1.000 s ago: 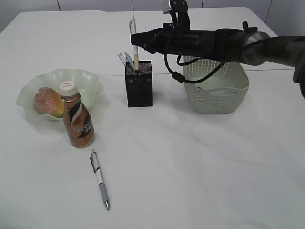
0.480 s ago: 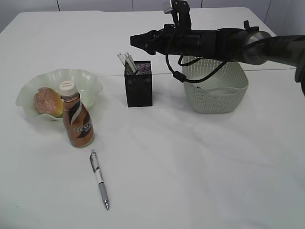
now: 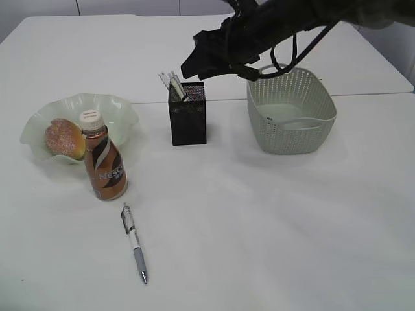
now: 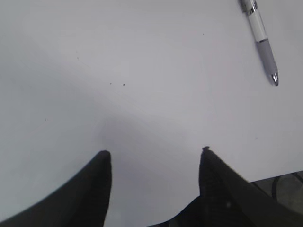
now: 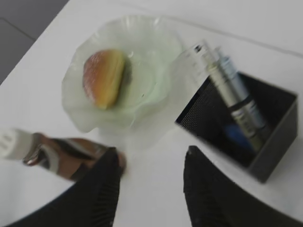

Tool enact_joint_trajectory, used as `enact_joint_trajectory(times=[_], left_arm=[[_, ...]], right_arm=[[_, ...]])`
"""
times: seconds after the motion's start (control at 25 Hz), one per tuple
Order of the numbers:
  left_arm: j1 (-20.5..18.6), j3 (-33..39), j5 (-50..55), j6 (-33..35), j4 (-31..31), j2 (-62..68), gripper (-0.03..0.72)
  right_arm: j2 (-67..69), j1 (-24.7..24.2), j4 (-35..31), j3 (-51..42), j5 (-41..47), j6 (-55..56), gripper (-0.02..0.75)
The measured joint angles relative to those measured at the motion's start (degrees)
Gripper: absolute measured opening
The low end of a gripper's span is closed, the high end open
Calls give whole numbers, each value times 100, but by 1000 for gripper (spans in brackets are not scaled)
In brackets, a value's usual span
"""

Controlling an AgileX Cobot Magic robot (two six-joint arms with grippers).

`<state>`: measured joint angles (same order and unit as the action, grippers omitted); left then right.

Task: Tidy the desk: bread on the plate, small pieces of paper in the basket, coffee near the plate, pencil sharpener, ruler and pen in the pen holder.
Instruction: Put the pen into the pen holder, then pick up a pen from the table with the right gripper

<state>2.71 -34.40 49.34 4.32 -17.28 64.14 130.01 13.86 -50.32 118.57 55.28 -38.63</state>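
My right gripper (image 3: 190, 65) hovers open and empty just above and behind the black mesh pen holder (image 3: 188, 120). A clear ruler (image 5: 193, 57) and pens (image 5: 236, 97) stand inside the pen holder (image 5: 199, 116). The bread (image 3: 65, 138) lies on the green wavy plate (image 3: 123, 109). The coffee (image 3: 104, 167) stands upright at the plate's front edge. A white and grey pen (image 3: 135, 243) lies on the table. My left gripper (image 4: 155, 152) is open over bare table, with that pen (image 4: 260, 35) off to its upper right. The pencil sharpener and paper pieces are out of view.
The grey-green perforated basket (image 3: 292, 120) stands right of the pen holder, under my right arm. In the right wrist view the bread (image 5: 104, 78), the plate (image 5: 142, 80) and the blurred coffee (image 5: 57, 151) lie left of the holder.
My right gripper held a white pen upright over the pen holder, then opened and dropped it in. The right arm has since turned and shifted a little. The left gripper has not moved.
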Motion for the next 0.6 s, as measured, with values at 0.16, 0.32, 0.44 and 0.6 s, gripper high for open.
enact_joint_trajectory(times=[0.16,0.32,0.44,0.6], left_arm=[[0,0,-85,0,0,0,433],[0,0,-123,0,0,0,433],[0,0,-136,0,-10,0,433],[0,0,-160,0,-10,0,433]], right_arm=[[-444,412,1001,0,788,1026,319],[-815,788,1759,0,1239,1634,316],[-1005,1016,1935,0,1462,1923,314],[-1057,1265,1983,13,1534,2456,313]])
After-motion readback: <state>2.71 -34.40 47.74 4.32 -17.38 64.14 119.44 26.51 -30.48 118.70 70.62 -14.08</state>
